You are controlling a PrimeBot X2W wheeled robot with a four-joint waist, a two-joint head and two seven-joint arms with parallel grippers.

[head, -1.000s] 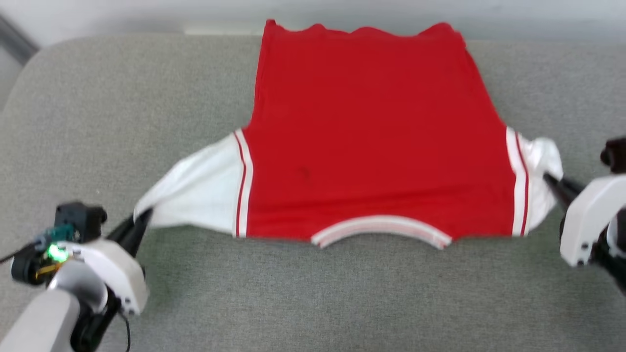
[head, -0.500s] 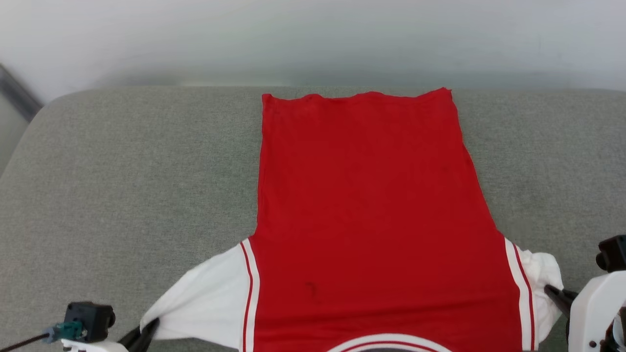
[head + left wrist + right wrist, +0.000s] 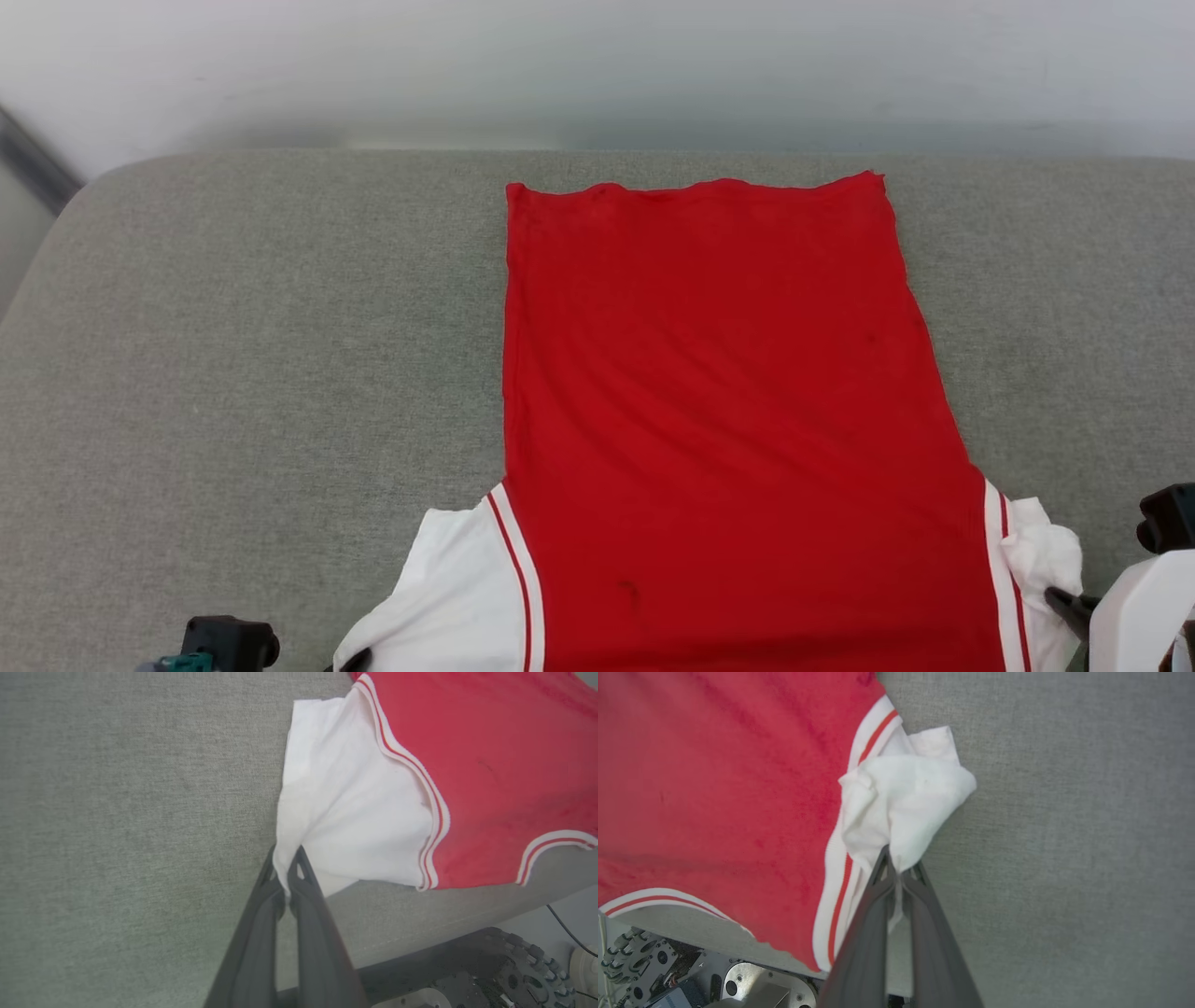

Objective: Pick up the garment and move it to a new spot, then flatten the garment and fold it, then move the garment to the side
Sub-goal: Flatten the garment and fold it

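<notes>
The garment (image 3: 728,411) is a red jersey with white sleeves and red-and-white trim, lying flat on the grey cushion with its plain side up and its hem far from me. Its collar end stops short of the cushion's near edge. My left gripper (image 3: 285,870) is shut on the tip of the white left sleeve (image 3: 345,812), which is stretched fairly smooth. My right gripper (image 3: 896,861) is shut on the bunched white right sleeve (image 3: 906,798). In the head view the right gripper (image 3: 1060,597) shows at the lower right, touching that sleeve (image 3: 1041,560).
The grey fabric cushion (image 3: 261,355) spreads wide on both sides of the jersey, ending at a pale wall (image 3: 597,65) behind. Below the near edge, parts of my base (image 3: 504,970) show in both wrist views.
The head camera has tilted up, so the jersey sits lower in view. Both grippers have drawn the sleeves toward me, and the left sleeve now lies closer to the body.
</notes>
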